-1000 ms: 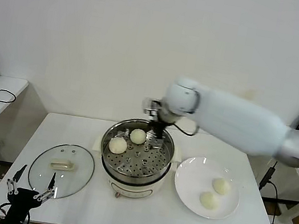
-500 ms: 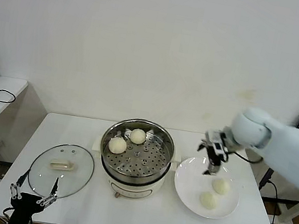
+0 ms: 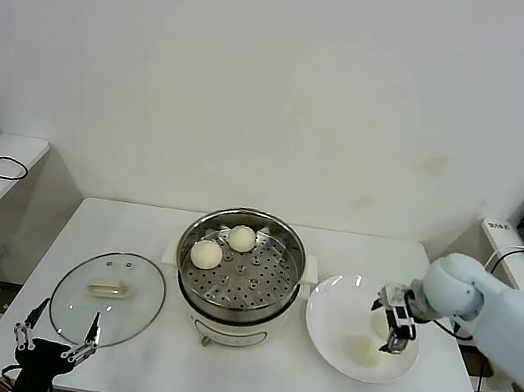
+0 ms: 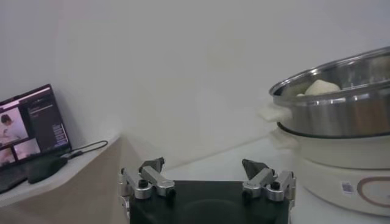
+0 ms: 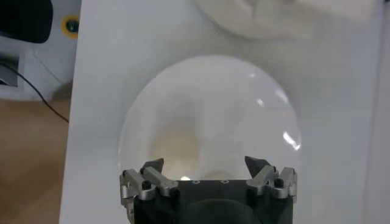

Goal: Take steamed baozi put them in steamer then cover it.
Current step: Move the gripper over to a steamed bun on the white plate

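We noted two small cream-white steamed buns [image 3: 207,253] on the round steel steamer's [image 3: 188,280] tray and two on the flat white plate [image 3: 333,324]. The right end effector [image 3: 397,331], fingers apart, hovered over the farther plate bun [image 3: 380,321]; next, we judged, descend and close. The round glass lid [image 3: 134,305] lay on the bench [image 3: 241,370]; the left end effector [image 3: 53,340], fingers apart, was parked nearby.

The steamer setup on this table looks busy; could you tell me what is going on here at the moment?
The right gripper is over the white plate, fingers open, above the two steamed baozi left there. Two other baozi already sit on the perforated tray of the steamer. The glass cover lies flat on the table on the steamer's other side, so the pot is not yet covered. The left gripper waits open at the table's near edge by the cover.
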Controlling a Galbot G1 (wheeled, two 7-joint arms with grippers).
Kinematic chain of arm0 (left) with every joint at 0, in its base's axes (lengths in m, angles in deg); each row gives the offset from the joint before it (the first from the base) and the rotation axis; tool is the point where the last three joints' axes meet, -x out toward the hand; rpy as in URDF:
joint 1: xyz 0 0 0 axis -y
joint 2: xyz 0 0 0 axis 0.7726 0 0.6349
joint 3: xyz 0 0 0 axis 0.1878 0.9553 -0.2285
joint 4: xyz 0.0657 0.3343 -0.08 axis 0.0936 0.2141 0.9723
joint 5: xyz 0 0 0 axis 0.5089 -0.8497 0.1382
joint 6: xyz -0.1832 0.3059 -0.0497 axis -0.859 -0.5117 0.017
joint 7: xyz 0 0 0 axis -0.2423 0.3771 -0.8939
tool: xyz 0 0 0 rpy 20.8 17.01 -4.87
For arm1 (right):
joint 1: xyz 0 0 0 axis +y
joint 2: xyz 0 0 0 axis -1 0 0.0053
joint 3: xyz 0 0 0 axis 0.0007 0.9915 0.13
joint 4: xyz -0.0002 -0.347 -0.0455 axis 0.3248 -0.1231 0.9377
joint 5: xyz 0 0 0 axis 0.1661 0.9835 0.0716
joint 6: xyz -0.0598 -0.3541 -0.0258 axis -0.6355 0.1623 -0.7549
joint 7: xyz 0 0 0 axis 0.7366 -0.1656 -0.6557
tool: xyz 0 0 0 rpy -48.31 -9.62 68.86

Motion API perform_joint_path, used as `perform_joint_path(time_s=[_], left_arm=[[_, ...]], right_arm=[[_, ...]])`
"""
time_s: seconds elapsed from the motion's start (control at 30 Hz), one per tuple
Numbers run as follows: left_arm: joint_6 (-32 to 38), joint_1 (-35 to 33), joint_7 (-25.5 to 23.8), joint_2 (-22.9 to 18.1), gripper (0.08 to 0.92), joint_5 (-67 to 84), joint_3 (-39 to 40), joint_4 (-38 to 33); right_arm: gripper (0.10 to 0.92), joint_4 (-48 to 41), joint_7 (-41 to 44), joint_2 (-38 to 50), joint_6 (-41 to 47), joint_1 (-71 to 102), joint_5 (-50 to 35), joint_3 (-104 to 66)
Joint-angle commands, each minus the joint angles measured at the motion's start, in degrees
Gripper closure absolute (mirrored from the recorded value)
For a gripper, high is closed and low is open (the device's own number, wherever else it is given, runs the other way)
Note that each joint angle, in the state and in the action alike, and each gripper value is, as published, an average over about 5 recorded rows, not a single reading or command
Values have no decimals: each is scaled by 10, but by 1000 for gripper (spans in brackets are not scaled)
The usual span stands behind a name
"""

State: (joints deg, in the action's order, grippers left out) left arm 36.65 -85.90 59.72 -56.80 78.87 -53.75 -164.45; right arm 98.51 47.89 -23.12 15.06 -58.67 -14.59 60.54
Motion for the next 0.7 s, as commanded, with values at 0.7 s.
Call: perform_joint_path(time_s=[0.7], left_arm=[[0,-1,0,-1,177,2,-11,2]], right_arm=[[289,-69,-20,-60,-3,100,37,-64]])
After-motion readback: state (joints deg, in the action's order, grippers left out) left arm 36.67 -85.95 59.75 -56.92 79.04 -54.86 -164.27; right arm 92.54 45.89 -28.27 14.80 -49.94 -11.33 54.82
